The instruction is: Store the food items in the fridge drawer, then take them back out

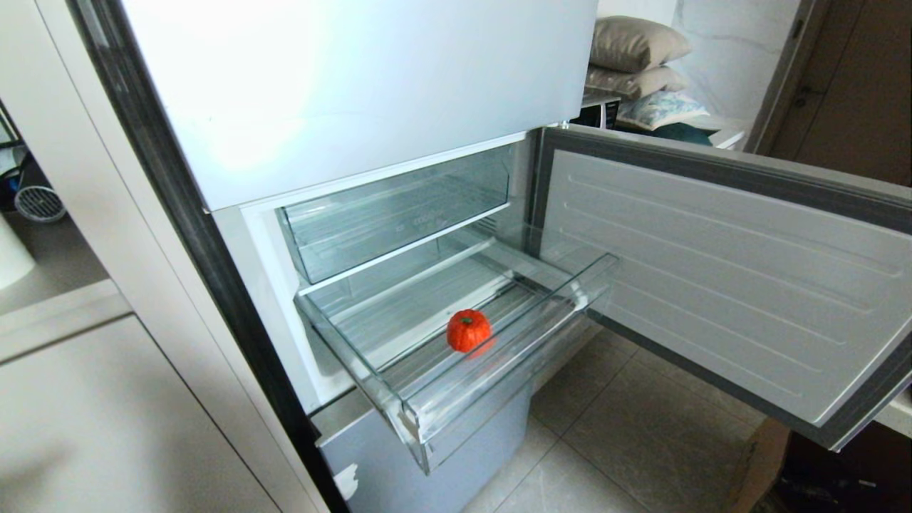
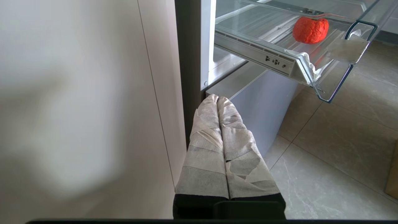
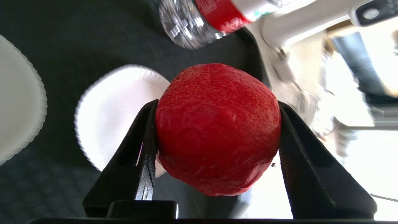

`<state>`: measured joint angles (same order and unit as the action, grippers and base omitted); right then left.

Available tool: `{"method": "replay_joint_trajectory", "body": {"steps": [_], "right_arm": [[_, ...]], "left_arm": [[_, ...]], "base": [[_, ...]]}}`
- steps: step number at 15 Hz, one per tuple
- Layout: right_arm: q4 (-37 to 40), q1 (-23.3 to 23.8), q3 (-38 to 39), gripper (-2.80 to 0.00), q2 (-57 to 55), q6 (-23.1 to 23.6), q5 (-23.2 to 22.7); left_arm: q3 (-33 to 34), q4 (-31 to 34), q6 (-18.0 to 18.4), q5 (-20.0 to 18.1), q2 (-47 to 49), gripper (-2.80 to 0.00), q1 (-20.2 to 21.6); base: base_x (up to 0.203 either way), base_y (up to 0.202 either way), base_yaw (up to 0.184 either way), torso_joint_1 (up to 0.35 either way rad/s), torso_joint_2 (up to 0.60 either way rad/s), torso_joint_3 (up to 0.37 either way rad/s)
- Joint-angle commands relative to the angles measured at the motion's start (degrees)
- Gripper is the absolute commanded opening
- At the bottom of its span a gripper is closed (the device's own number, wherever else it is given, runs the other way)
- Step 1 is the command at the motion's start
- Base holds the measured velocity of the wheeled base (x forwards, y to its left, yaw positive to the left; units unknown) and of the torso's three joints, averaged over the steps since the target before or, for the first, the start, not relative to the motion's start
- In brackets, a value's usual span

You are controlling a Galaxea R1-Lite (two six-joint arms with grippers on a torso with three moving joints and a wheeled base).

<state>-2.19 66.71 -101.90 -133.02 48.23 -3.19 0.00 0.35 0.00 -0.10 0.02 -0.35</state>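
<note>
While the right gripper (image 3: 217, 130) is clamped on the round red fruit (image 3: 217, 127) above a white paper plate (image 3: 115, 115), the orange pumpkin (image 1: 468, 329) sits inside the pulled-out fridge drawer (image 1: 499, 370), near its front lip; left gripper (image 2: 217, 101) parked below that drawer, fingers together

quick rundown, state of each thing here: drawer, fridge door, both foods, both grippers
drawer: pulled out, holds only the pumpkin
fridge door: swung wide open
pumpkin: resting on the drawer floor near the front lip, stem up
red fruit: gripped between the right gripper's jaws, off the plate
right gripper: shut on the red fruit, above a dark surface
left gripper: shut, empty, parked low beside the fridge
plate: empty
</note>
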Motion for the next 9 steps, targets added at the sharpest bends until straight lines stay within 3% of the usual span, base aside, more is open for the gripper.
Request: {"method": "replay_joint_trajectory", "body": {"steps": [1, 9], "right_arm": [[-0.12, -1.08, -0.24, -2.80, -0.17, 2.37, 4.13], [1.40, -5.01, -1.18, -2.80, -3.21, 8.11, 8.97]], "left_arm": [[0.00, 0.00, 0.00, 0.01, -0.02, -2.80, 0.00], [0.00, 0.00, 0.00, 0.01, -0.02, -2.80, 0.00]], "base": [[0.000, 0.000, 0.000, 0.000, 0.00, 0.000], [0.000, 0.000, 0.000, 0.000, 0.00, 0.000]]}}
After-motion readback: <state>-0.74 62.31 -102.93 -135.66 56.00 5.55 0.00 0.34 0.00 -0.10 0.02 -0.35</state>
